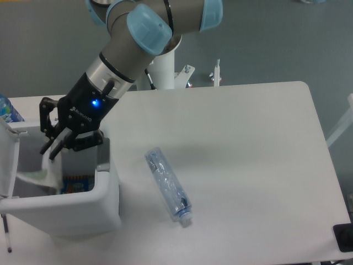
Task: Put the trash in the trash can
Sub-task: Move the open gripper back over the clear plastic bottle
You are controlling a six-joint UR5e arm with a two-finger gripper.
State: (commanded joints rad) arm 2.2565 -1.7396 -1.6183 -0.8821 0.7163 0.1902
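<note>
While the claw [51,149] overhangs the trash can [105,204], its grip is unclear.

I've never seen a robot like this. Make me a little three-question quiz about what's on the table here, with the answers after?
1. True or false: the clear bottle is already inside the white bin.
2. Where is the pincer? A) touching the bottle B) above the open bin C) at the table's right edge
3. Fill in: the bottle lies on its ____ on the table.

Key:
1. False. It lies on the table, to the right of the bin.
2. B. It hangs over the bin's opening, with something white just below its fingers.
3. Side, with its pale cap pointing toward the near edge.
</note>
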